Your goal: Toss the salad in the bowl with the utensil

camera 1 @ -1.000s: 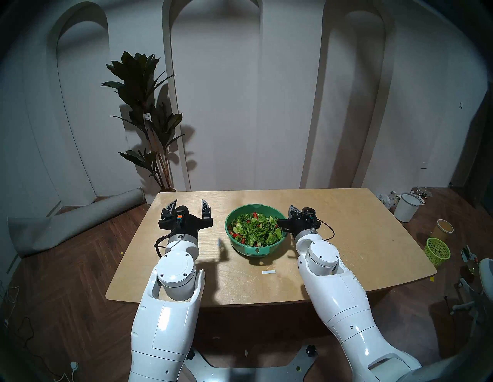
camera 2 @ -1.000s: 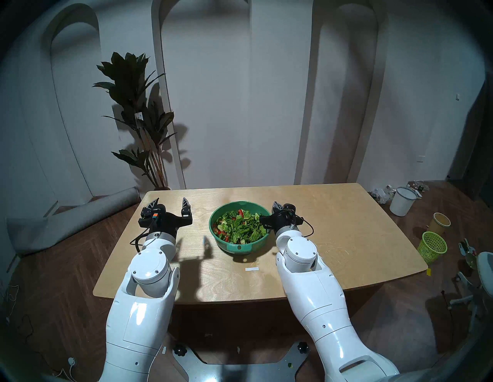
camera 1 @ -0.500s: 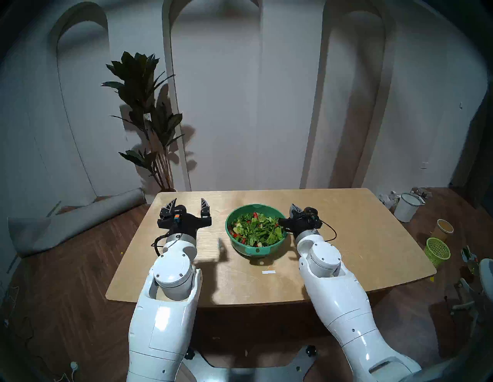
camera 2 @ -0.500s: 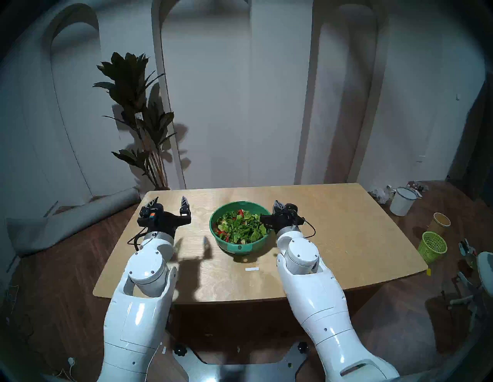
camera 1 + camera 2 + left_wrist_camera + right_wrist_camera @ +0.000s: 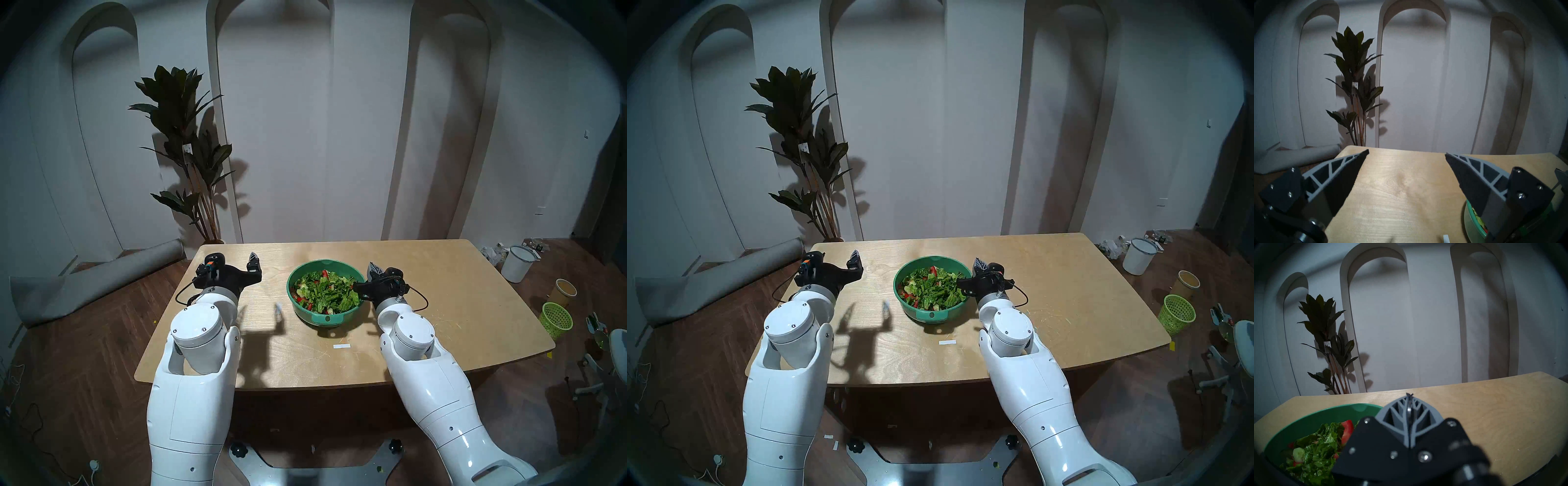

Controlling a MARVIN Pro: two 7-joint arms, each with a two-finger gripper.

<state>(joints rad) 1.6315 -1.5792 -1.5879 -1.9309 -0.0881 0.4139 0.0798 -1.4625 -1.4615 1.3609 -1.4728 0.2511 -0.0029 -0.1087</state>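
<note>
Between the right gripper (image 5: pixel 1409 395) fingers (image 5: pixel 1398 414), clamping a thin shiny sliver, seemingly the spoon (image 5: pixel 1408 410), hovering just right of the bowl (image 5: pixel 327 319) of salad (image 5: pixel 324 292), holding the left gripper (image 5: pixel 1407 151) spread empty farther left, seemingly readying a toss, needing next to dip the spoon into the leaves.

I see the bowl (image 5: pixel 326 263), deep, round and teal-green, standing upright on the table (image 5: pixel 441 305) near its middle, its small holed tab facing me. It holds the salad (image 5: pixel 324 292): a loose heap of chopped green lettuce with red pieces and a few pale chunks, filling it to just below the rim. Of the spoon (image 5: pixel 1408 410) I only catch a thin shiny sliver pinched between the pressed-together fingers of the right gripper (image 5: pixel 1409 396), just beside the bowl's right rim; the rest is hidden.
</note>
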